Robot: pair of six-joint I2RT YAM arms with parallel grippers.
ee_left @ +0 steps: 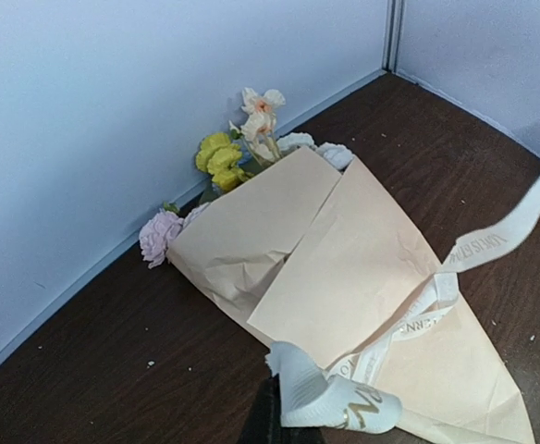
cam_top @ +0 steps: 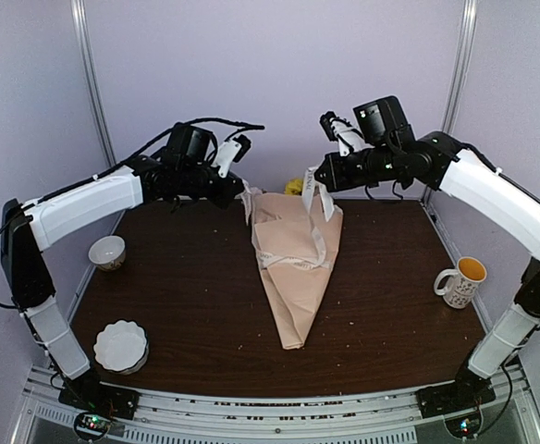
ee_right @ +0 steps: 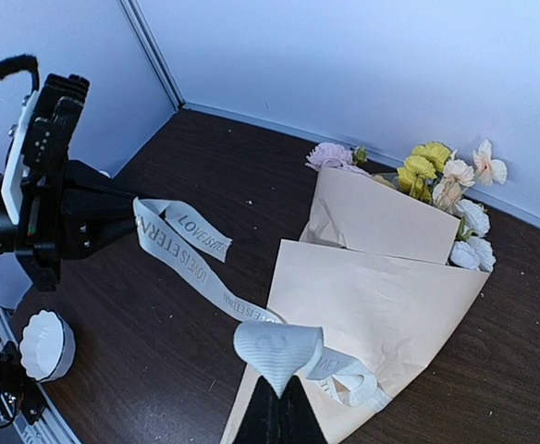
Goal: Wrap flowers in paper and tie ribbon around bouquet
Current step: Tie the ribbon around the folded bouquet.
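Bench (cam_top: 159,305) carries bouquet (cam_top: 293,273); left hand (cam_top: 241,191) and right hand (cam_top: 320,175) each clamp a ribbon (ee_right: 189,252) end, so pull apart evenly, gently, don't drag it.

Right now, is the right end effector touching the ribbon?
Touching. The right wrist view shows the right end effector shut, with a folded bit of the ribbon pinched right at its tips.

The bouquet (ee_left: 344,268) hides the flowers' (ee_left: 219,157) stems, and its tail is cropped in 2 wrist views.
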